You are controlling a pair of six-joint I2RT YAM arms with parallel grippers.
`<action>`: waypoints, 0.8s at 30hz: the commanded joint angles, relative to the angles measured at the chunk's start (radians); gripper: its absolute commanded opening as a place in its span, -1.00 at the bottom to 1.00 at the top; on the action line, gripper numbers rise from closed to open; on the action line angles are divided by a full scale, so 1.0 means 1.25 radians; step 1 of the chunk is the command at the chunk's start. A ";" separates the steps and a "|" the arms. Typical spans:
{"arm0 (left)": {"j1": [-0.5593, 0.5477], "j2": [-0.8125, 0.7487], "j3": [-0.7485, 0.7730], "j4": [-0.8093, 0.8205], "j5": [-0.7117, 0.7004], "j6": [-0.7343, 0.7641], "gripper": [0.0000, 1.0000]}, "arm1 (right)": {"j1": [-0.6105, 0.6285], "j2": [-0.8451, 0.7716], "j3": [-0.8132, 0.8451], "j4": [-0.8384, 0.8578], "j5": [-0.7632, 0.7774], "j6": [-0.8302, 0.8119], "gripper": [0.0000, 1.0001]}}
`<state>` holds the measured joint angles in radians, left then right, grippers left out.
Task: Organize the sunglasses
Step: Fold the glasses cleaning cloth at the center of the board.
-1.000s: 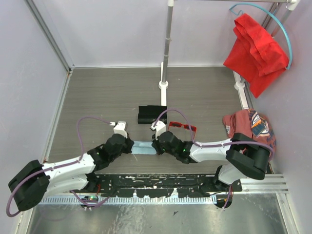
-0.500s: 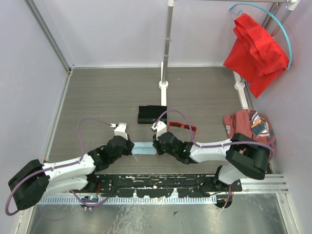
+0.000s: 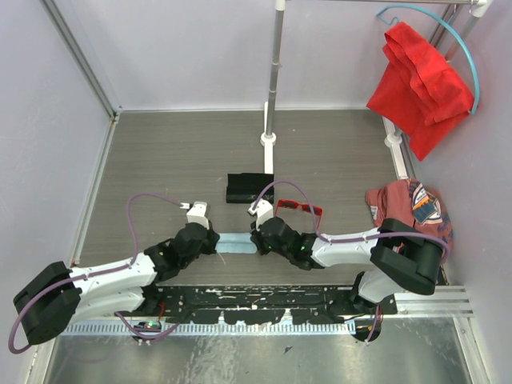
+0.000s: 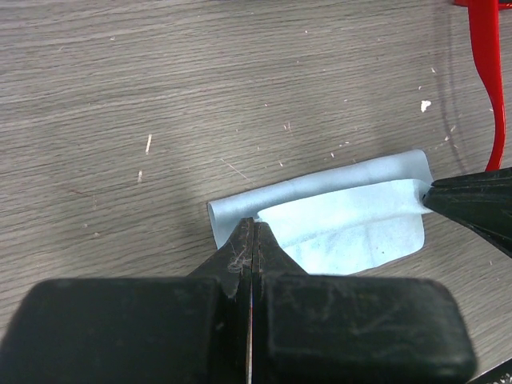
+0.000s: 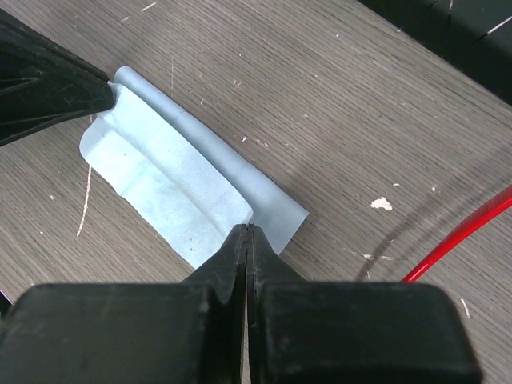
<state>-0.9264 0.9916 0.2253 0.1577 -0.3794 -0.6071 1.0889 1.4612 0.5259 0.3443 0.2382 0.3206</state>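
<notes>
Pinching cloth [image 3: 236,243] at opposite ends: left gripper [image 4: 253,228] clamped on 9 o'clock edge, right gripper [image 5: 249,232] clamped on 3 o'clock edge. Sunglasses [image 3: 300,209] on table [image 3: 176,160], 1 o'clock of cloth, near case [image 3: 246,188].

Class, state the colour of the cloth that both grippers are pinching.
The cloth is plain pale blue, clearest in the left wrist view.

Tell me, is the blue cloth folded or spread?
Folded: the cloth lies doubled lengthwise; left gripper and right gripper pinch its ends.
</notes>
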 commanded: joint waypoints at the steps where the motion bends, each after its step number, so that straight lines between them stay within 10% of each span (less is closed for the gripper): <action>1: -0.004 -0.010 -0.013 0.003 -0.028 -0.008 -1.00 | 0.007 -0.007 -0.001 0.044 0.006 0.007 -0.98; 10: -0.004 -0.011 -0.013 0.001 -0.027 -0.009 -1.00 | 0.009 0.000 0.003 0.040 0.013 0.010 -0.98; 24: -0.004 -0.029 -0.012 -0.014 -0.028 -0.014 -0.37 | 0.011 -0.015 0.002 0.035 0.013 0.015 -0.55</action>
<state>-0.9276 0.9798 0.2253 0.1497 -0.3843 -0.6151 1.0943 1.4658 0.5240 0.3439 0.2386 0.3294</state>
